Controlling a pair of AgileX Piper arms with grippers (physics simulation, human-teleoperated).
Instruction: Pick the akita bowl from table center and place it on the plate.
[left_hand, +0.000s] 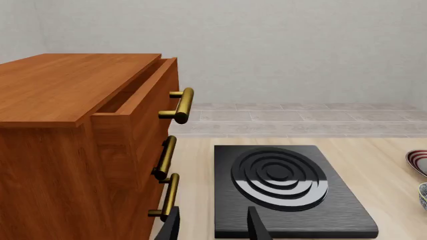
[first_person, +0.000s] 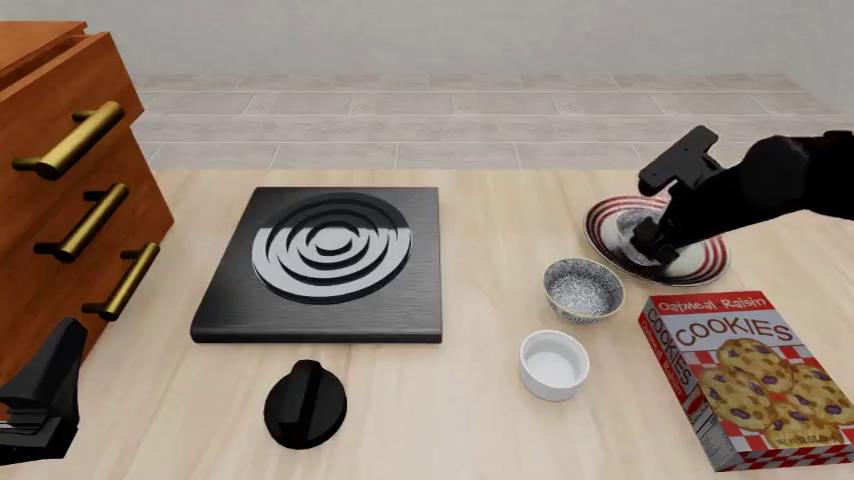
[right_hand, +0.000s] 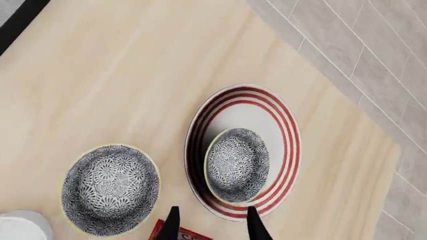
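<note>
Pale wood table (first_person: 467, 420) before grey tiles; akita bowl (right_hand: 237, 164) on plate (right_hand: 283, 130); right fingers (right_hand: 255, 226) spread, empty; left fingers (left_hand: 257, 225) parted; box (first_person: 749, 376) reading "Oatmeal Raisin COOKIES".

Wooden drawer chest (first_person: 60, 190) at left, black stove plate (first_person: 327, 262), black knob (first_person: 306, 403), white cup (first_person: 554, 364), cookie box (first_person: 747, 378)

The right gripper (first_person: 663, 205) hangs raised, pointing downward with jaws apart and empty. The left gripper (first_person: 40, 395) sits low near the front-left edge, jaws apart.
</note>
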